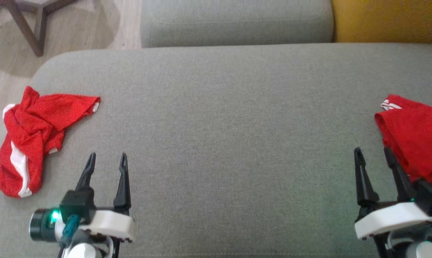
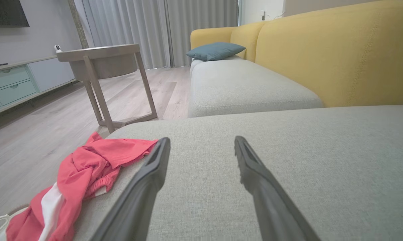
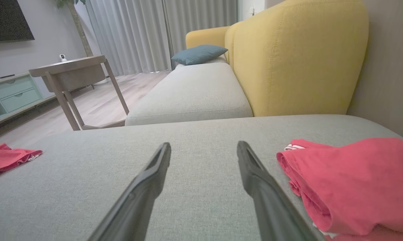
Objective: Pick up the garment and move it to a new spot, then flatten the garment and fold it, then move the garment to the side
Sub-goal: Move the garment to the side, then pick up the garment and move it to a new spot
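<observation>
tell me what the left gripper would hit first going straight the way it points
Probably nothing but bare cushion: the left gripper points across it toward the next seat. The crumpled garment lies off to its left. Height over the cushion is unclear.

Sofa (image 1: 219,125) — red garments (image 1: 33,136) (image 1: 416,139) (shorts, perhaps).

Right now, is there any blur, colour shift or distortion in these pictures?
Head view: soft overall, crumpled garment deep red. Left wrist view: same garment washed to pink, left pincer blurred up close. Right wrist view: other garment pinkish too, right pincer out of focus near the lens.
</observation>
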### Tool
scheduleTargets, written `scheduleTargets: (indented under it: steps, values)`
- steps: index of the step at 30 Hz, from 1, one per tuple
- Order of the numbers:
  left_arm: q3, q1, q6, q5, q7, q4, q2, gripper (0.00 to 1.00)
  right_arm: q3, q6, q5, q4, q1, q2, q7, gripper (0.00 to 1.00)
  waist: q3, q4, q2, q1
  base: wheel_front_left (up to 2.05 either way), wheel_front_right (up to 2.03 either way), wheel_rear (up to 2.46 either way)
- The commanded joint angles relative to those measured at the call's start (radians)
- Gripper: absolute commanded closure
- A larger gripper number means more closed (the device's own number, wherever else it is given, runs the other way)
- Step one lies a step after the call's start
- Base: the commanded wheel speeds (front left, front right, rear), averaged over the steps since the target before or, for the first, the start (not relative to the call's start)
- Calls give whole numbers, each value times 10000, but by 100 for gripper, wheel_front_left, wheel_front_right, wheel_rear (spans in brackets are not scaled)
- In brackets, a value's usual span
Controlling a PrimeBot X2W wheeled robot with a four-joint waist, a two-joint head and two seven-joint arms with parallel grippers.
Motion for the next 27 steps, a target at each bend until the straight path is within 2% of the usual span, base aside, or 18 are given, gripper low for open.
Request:
scheduleTargets:
  steps: [1,27]
  values:
    - [326,-198,5,-125,-51,-207,216,0,186,65,-36,-444,-75,-37,92,0,-218,-72,-1,0,0,0,0]
    - [180,-124,-44,-329,-51,52,297,0,49,65,39,-669,268,-10,236,0,-355,-108,-1,0,0,0,0]
